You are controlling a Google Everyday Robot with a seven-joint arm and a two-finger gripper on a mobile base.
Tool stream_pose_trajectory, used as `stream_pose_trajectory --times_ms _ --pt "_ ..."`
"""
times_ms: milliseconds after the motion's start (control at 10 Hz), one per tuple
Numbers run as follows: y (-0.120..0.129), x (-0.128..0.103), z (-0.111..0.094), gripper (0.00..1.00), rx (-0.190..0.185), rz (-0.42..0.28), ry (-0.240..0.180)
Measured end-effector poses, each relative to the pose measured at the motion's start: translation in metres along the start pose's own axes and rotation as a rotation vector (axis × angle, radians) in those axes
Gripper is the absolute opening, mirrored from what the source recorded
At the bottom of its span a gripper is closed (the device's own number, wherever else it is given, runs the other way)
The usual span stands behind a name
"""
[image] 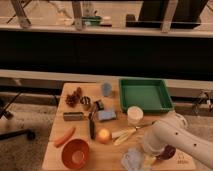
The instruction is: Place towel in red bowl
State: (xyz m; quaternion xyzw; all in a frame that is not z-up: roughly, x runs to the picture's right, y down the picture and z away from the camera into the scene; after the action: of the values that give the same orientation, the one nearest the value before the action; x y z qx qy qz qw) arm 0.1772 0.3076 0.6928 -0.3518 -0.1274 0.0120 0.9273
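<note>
The red bowl [75, 152] stands empty at the front left of the wooden table [55, 150]. The towel [132, 160], a pale crumpled cloth, lies at the table's front edge, right of the bowl. My white arm [172, 137] reaches in from the right, low over the front right of the table. My gripper [149, 153] is at the arm's lower end, just above and right of the towel, mostly hidden by the arm.
A green tray [145, 95] sits at the back right. A white cup [134, 114], banana [125, 134], orange ball [103, 135], black-handled tool [92, 127], blue sponge [106, 115] and blue cup [106, 89] crowd the middle; a carrot lies at the left, behind the bowl. A purple object [168, 152] lies under the arm.
</note>
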Motion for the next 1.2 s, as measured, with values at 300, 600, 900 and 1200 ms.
stream_pose_trajectory --times_ms 300,600,900,1200 --pt "0.005 0.004 0.009 0.80 0.001 0.000 -0.032" --pt "0.007 0.000 0.020 0.80 -0.008 -0.016 -0.045" --pt "0.009 -0.006 0.027 0.80 -0.010 -0.038 -0.051" --pt "0.013 -0.012 0.037 0.80 -0.006 -0.069 -0.049"
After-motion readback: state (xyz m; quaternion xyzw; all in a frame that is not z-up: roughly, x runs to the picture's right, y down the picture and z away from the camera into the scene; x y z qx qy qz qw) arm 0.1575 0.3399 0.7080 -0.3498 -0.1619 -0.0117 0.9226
